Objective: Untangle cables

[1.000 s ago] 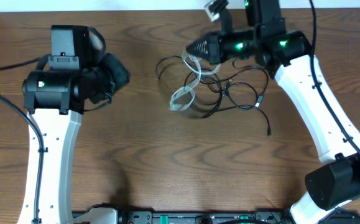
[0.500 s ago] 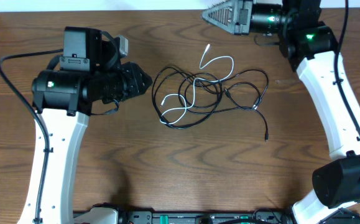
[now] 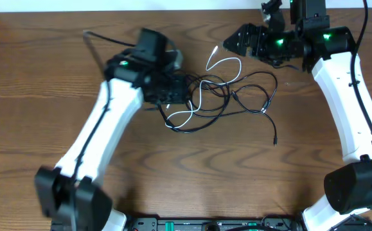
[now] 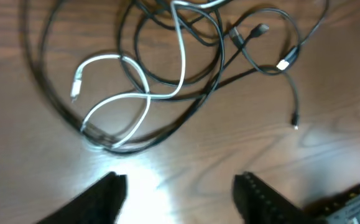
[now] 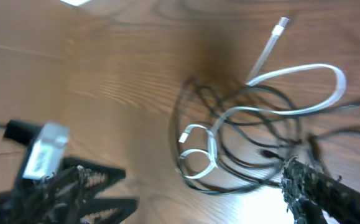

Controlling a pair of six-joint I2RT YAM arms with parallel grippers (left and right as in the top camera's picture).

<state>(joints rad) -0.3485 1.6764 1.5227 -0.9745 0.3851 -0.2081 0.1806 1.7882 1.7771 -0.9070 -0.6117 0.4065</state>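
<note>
Just beyond left end effector (image 4: 181,196), cables (image 4: 181,62)

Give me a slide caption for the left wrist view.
Open left claw hovering above a white cable looped through tangled black cables on the wooden table.

Left gripper (image 4: 180,198): jaws wide apart, empty. White cable (image 4: 181,59) looped among black cables (image 4: 219,62) on table (image 4: 329,155), just ahead of fingertips, untouched.

- White cable (image 3: 198,97) looped through a tangle of black cables (image 4: 291,93).
- Table (image 3: 192,173) in mid-brown wood grain, with darker streaks.
- Left arm (image 3: 99,131) and right arm (image 3: 346,96): white links, black joints, green indicator lights glowing.
</note>
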